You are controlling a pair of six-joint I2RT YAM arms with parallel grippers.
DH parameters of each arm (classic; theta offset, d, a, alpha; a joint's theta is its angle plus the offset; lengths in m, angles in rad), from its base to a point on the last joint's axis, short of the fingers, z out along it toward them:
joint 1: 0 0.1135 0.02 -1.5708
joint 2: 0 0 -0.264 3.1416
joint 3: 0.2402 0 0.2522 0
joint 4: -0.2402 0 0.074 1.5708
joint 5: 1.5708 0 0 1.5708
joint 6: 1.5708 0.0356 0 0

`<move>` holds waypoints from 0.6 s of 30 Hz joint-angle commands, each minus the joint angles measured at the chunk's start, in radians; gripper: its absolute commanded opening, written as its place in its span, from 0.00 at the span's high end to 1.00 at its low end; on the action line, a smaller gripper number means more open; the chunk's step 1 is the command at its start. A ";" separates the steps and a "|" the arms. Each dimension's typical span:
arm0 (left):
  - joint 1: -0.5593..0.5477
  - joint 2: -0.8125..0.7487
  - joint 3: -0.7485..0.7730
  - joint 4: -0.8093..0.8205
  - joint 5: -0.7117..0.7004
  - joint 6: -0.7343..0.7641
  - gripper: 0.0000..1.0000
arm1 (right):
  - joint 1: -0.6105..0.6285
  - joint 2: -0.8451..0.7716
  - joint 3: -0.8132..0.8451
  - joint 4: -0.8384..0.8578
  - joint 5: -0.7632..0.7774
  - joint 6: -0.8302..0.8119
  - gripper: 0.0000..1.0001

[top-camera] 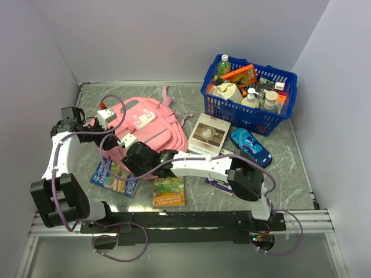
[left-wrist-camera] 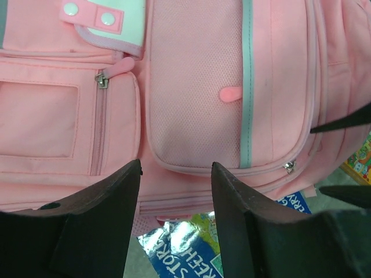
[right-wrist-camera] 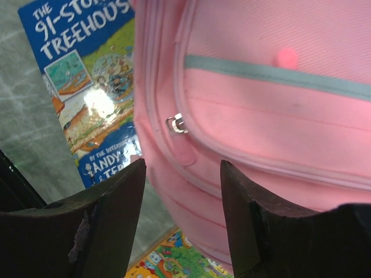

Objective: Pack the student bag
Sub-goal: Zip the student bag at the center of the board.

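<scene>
At centre-left, student bag (top-camera: 155, 126) lies front-up, top far-right; left hand (left-wrist-camera: 175, 169), right hand (right-wrist-camera: 182, 166) open

Student bag (left-wrist-camera: 191, 87): cut off by top, left and right edges of left wrist view; runs out top and right of right wrist view. In top view, near edge hidden under right arm (top-camera: 197, 165).
Blue book (right-wrist-camera: 87, 87): right part under bag, title cut at top edge, author line breaks off at bag's edge.
Yellow book (top-camera: 168, 191): far edge under arm, title too small to read.
Purple item (top-camera: 219, 185): mostly hidden under arm, cannot tell what.
Basket (top-camera: 243, 114): labels of contents too small to read.
</scene>
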State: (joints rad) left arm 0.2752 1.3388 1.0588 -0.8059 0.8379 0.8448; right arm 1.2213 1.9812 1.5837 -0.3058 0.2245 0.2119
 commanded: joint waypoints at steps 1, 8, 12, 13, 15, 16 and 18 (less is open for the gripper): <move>-0.004 -0.024 -0.006 0.059 0.007 -0.039 0.43 | 0.020 0.010 0.007 0.019 0.045 0.012 0.37; 0.048 0.054 0.058 -0.027 0.087 -0.015 0.43 | 0.018 0.048 0.051 0.036 0.064 0.006 0.36; 0.065 0.066 0.064 -0.059 0.095 0.014 0.44 | 0.018 0.070 0.067 0.037 0.094 0.015 0.38; 0.068 0.068 0.064 -0.062 0.098 0.031 0.44 | 0.017 0.085 0.074 0.030 0.114 0.018 0.38; 0.074 0.065 0.060 -0.068 0.099 0.048 0.44 | 0.018 0.097 0.093 0.017 0.125 0.024 0.40; 0.075 0.062 0.058 -0.069 0.099 0.050 0.43 | 0.018 0.097 0.090 0.025 0.131 0.024 0.41; 0.075 0.063 0.056 -0.082 0.101 0.066 0.43 | 0.018 0.099 0.087 0.045 0.139 0.027 0.43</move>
State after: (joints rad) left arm 0.3450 1.4113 1.0851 -0.8516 0.8875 0.8543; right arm 1.2400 2.0640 1.6299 -0.3000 0.3088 0.2253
